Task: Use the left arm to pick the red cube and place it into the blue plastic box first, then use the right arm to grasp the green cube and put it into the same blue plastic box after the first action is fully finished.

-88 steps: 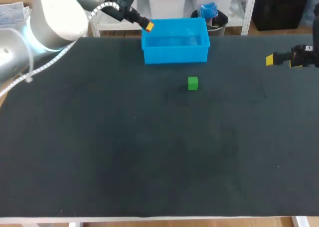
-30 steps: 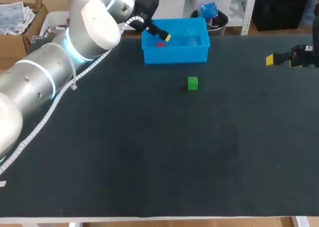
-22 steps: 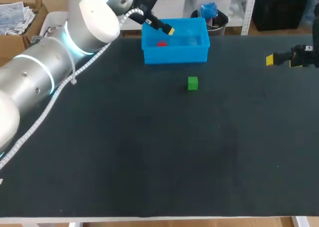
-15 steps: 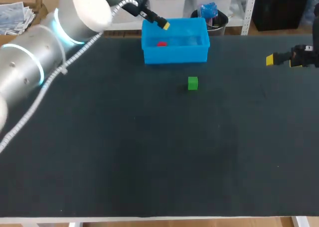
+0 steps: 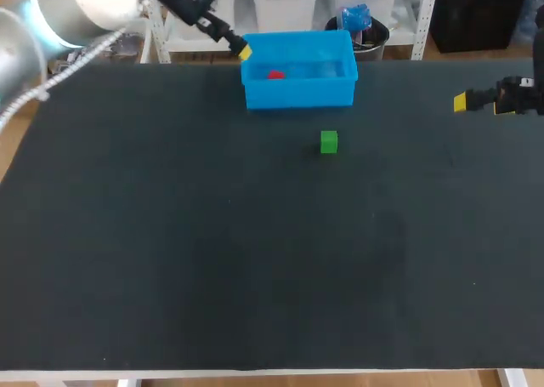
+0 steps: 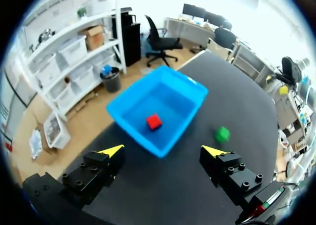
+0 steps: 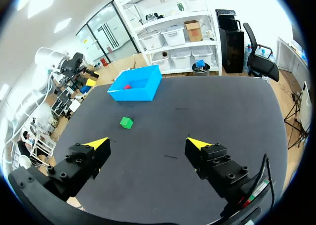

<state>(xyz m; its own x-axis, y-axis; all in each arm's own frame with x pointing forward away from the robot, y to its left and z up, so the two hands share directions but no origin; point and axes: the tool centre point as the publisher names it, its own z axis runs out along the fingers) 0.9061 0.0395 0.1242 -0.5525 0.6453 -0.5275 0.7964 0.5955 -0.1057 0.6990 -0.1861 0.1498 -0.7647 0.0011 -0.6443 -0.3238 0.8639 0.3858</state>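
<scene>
The red cube (image 5: 274, 75) lies inside the blue plastic box (image 5: 297, 95), so I judge the first half done. My left gripper (image 6: 163, 150) hangs just off the box's left corner, fingers spread wide and empty. The green cube (image 5: 329, 142) sits on the table (image 5: 255, 259) in front of the box, apart from it. My right gripper (image 7: 148, 143) is well off to the right, probably wide and empty, judging by its wrist view. Left to do: the green cube's pick and drop.

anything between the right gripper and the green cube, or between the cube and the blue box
Nothing visible on either stretch: right gripper to green cube, cube to blue box. The left gripper sits by the box's left corner, aside.
</scene>
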